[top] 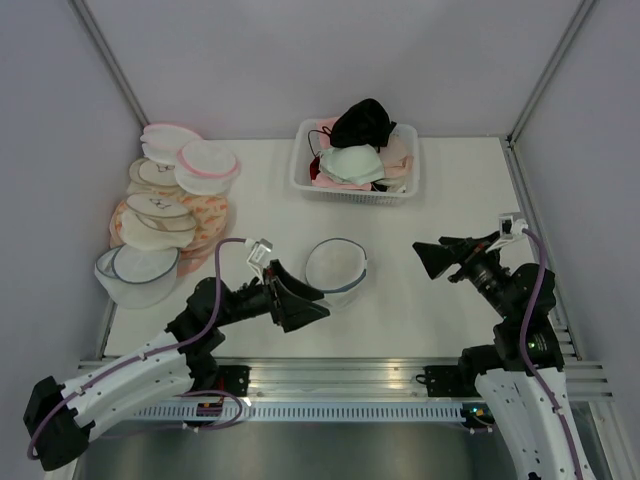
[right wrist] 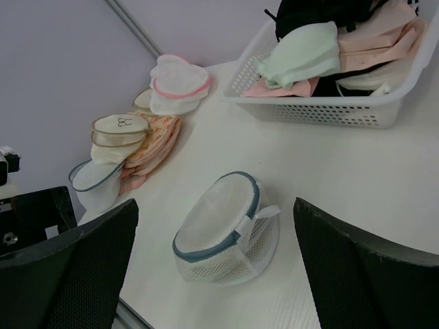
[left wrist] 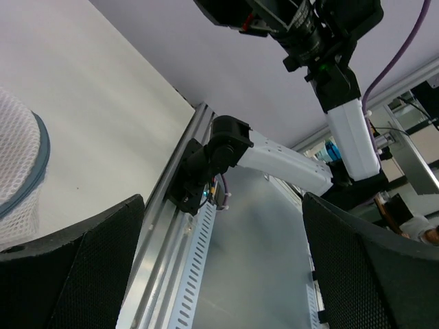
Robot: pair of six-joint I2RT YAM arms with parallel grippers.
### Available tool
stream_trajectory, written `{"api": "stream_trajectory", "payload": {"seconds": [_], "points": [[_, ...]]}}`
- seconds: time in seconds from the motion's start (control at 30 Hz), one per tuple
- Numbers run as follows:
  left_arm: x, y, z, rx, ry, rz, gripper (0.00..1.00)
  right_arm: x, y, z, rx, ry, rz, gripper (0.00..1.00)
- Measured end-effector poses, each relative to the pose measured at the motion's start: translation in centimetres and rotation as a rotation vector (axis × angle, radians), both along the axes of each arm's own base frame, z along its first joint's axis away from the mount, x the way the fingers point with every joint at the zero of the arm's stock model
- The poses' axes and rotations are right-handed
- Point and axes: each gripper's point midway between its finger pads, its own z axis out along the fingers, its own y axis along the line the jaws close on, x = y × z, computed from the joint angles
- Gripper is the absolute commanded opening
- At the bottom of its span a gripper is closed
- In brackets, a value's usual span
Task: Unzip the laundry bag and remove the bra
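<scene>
Operator: Where is the laundry bag (top: pixel 337 268) lying?

Technician: It is resting on the desk (top: pixel 455 195), near the middle, between the two arms. Its blue-grey zipper rim is facing upward and a white tab (right wrist: pixel 264 214) is sticking out at one side. What the mesh is enclosing cannot be determined.

Operator: What are the pincers doing?

Technician: The left pincer (top: pixel 305 290) is hovering just beside the bag's near-left edge with its fingers spread wide, gripping nothing. The right pincer (top: pixel 425 260) is hanging well apart from the bag, also spread wide and gripping nothing.

Operator: Is any writing showing?

Technician: A small dark mark (right wrist: pixel 123 122) is showing on one beige pouch in the stack of round bags (top: pixel 165 215) at the left; it is too small to read. A white basket (top: pixel 300 180) is holding garments at the back.
</scene>
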Motion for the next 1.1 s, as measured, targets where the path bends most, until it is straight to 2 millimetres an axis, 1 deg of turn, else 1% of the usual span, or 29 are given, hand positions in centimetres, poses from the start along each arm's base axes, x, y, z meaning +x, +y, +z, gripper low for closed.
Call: {"api": "stream_trajectory", "payload": {"seconds": [0.17,0.3,0.43,0.53,0.63,0.73,0.8,0.87,0.93,0.97,1.0,1.07,1.1], "points": [[1.4,0.7,-0.5,0.027,0.033,0.102,1.0,-0.7,-0.1,-1.4,-0.007,0.054,-0.002,0.98],[3.2,1.5,-1.7,0.075,0.078,0.222,1.0,-0.8,0.0,-2.4,-0.033,0.099,0.01,0.98],[5.3,2.4,-4.2,0.148,0.149,0.35,1.0,-0.6,-0.2,-3.6,-0.059,0.143,0.007,0.98],[6.6,2.7,-6.5,0.203,0.243,0.432,1.0,-0.5,-0.5,-4.7,-0.08,0.181,-0.012,0.98],[7.2,2.3,-9.3,0.267,0.351,0.488,1.0,-0.3,-0.8,-5.6,-0.1,0.217,-0.028,0.98],[6.5,1.2,-12.1,0.332,0.432,0.514,1.0,-0.1,-1.1,-6.9,-0.125,0.264,-0.042,0.98],[5.8,0.1,-12.9,0.339,0.455,0.509,1.0,-0.1,-1.3,-7.2,-0.135,0.274,-0.047,0.98],[5.2,-1.5,-13.2,0.325,0.471,0.487,0.99,-0.1,-1.4,-7.3,-0.14,0.275,-0.055,0.98],[4.6,-3.1,-13.2,0.32,0.48,0.452,0.91,-0.1,-1.5,-7.4,-0.145,0.276,-0.059,0.98],[4.2,-4.2,-13.0,0.318,0.481,0.426,0.83,-0.1,-1.6,-7.4,-0.146,0.279,-0.06,0.98],[3.7,-5.4,-12.6,0.309,0.48,0.395,0.58,-0.1,-1.6,-7.5,-0.148,0.282,-0.062,0.95],[2.7,-7.6,-11.4,0.272,0.482,0.33,0.15,-0.2,-1.6,-7.6,-0.152,0.285,-0.061,0.9],[2.3,-8.4,-11.0,0.254,0.48,0.307,0.02,-0.2,-1.6,-7.6,-0.153,0.285,-0.061,0.81]]}}
